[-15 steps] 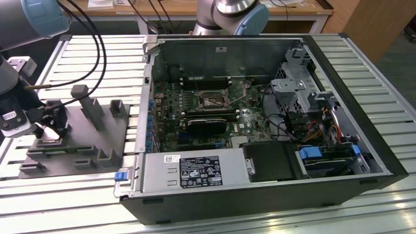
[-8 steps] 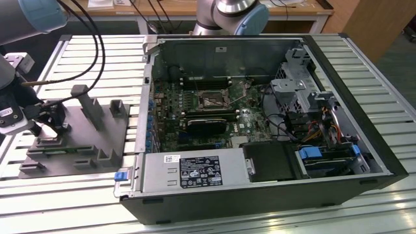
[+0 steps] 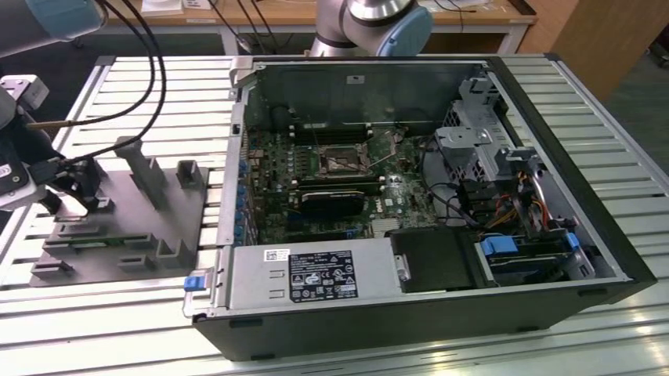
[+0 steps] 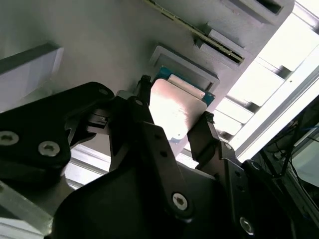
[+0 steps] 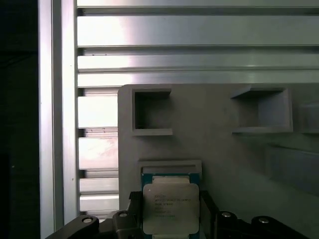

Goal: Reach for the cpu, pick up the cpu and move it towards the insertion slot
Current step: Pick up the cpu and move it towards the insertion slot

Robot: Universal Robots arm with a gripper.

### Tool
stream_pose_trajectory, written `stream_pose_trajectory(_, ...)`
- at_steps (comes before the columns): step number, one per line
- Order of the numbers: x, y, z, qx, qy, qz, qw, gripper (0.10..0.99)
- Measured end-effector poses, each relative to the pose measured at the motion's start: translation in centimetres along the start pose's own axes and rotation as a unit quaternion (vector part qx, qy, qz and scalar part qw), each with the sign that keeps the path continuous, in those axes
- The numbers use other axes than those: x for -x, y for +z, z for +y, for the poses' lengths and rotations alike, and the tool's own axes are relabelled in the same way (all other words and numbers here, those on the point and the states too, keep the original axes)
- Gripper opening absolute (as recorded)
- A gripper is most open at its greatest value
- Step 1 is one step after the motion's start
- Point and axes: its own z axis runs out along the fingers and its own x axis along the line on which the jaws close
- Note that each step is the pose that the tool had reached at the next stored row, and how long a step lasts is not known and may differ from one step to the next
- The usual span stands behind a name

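The cpu (image 4: pixel 175 110), a small square chip with a shiny silver top and a teal edge, lies between my two black fingers (image 4: pixel 144 124) over its raised seat on the grey plastic tray (image 3: pixel 131 235). My gripper (image 4: pixel 174 99) is shut on the cpu, one fingertip against each of two opposite edges. In the first wrist view the cpu (image 5: pixel 171 209) sits between the fingertips of my gripper (image 5: pixel 171 201). In the exterior view my gripper (image 3: pixel 78 188) hangs over the tray at the far left. The insertion slot (image 3: pixel 343 162) lies inside the open computer case, well off toward that view's right.
Upright posts (image 3: pixel 141 168) stand on the tray close to my gripper. The case wall (image 3: pixel 238 149) rises between the tray and the green circuit board. A long black card (image 3: pixel 337 202) lies just below the slot. Slatted aluminium table (image 3: pixel 157 78) surrounds everything.
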Motion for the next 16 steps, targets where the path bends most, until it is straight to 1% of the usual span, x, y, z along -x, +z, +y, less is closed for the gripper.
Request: stream_pose_trajectory(16, 0.13, -3.55, 0.13, 0.0000, 0.000, -0.0001, 1.0000, 0.541)
